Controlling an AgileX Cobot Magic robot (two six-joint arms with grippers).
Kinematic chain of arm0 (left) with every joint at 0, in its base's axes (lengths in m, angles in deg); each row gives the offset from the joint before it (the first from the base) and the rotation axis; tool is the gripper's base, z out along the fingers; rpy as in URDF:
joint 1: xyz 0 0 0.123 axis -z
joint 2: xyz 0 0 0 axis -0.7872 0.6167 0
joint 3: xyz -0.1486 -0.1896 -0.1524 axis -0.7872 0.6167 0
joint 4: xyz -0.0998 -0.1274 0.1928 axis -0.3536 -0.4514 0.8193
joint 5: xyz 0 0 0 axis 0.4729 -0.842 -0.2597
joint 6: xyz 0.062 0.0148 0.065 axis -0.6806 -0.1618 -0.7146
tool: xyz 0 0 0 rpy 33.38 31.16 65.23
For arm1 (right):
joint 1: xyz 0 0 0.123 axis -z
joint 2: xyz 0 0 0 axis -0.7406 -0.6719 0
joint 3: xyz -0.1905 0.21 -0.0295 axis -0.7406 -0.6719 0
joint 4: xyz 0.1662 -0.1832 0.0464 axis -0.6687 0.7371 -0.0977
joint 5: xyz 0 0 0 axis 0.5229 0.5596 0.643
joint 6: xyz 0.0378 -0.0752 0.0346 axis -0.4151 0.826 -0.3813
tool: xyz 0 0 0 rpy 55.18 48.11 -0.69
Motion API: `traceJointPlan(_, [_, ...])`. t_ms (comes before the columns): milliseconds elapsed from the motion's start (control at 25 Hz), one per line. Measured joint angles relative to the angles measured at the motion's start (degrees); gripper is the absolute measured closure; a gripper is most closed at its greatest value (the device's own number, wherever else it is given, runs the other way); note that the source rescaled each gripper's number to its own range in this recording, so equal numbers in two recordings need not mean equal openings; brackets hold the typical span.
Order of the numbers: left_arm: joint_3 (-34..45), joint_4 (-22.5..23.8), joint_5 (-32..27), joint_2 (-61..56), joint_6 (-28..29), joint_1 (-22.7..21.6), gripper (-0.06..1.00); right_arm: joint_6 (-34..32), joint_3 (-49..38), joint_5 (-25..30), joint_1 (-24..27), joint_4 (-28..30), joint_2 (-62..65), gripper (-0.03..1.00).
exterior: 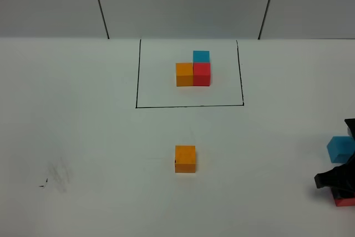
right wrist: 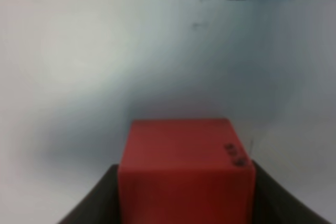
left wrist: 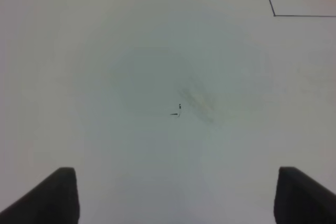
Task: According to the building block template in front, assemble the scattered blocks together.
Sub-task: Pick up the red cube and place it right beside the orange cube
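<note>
Since the fingers [right wrist: 94, 203] of the right gripper [right wrist: 184, 205] pinch the red cube [right wrist: 181, 150] on its two side faces, I judge that the step now is to lift it and bring it to the orange cube [exterior: 185, 159]. The red cube is at the right edge of the table [exterior: 83, 137], just in front of the blue cube [exterior: 339, 148], so I would rise straight up first, not to knock the blue one. By the building block template [exterior: 193, 73] on the far side, red goes touching the right face of orange, edges in line; I would lower slowly and not push orange. The left gripper [left wrist: 176, 198] hovers over bare table with fingers spread, holding nothing
</note>
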Motion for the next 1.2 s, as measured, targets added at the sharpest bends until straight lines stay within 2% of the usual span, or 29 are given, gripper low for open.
traceJointPlan(80, [0.0,0.0,0.0,0.0,0.0,0.0,0.30,0.1,0.7,1.0,0.0,0.1,1.0,0.77])
traceJointPlan(200, [0.0,0.0,0.0,0.0,0.0,0.0,0.30,2.0,3.2,5.4,-1.1,0.6,3.6,0.77])
traceJointPlan(440, [0.0,0.0,0.0,0.0,0.0,0.0,0.30,14.7,10.2,13.9,-6.3,0.8,5.5,0.77])
traceJointPlan(880, [0.0,0.0,0.0,0.0,0.0,0.0,0.30,34.2,22.1,21.7,-16.2,-0.7,0.5,0.77])
traceJointPlan(1200, [0.0,0.0,0.0,0.0,0.0,0.0,0.30,42.9,29.2,23.4,-22.0,-0.7,-6.8,0.77])
